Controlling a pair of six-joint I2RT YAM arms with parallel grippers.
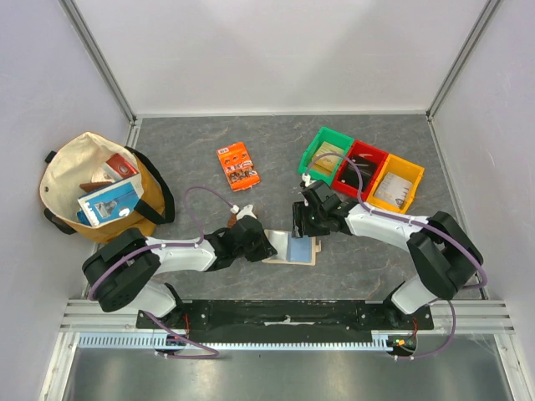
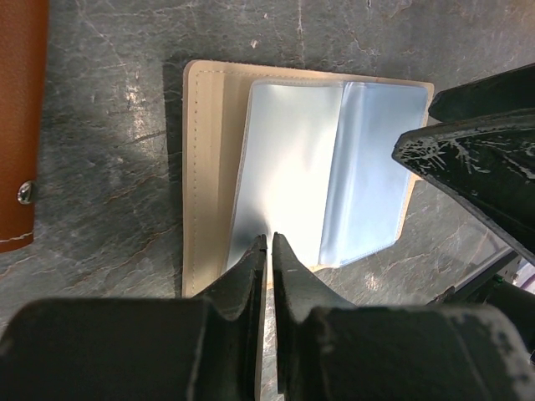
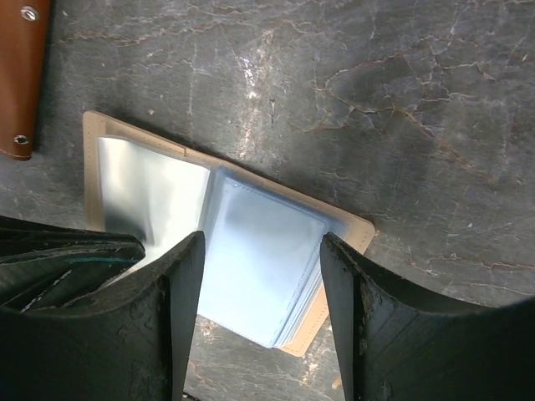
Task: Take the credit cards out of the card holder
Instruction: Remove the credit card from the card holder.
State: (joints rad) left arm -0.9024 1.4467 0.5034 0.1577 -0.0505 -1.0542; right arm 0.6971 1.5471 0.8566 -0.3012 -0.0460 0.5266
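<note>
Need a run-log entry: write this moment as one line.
card holder: open flat, blue sleeves showing | left end effector: shut on its edge | right end effector: open over sleeves | cards: none seen

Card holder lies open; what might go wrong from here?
The open right end effector straddles the pale blue clear plastic sleeves; no card shows, so closing may pinch sleeves only.
The shut left end effector sits at one edge of the beige folding leather-look card holder, which may slide or lift.
</note>
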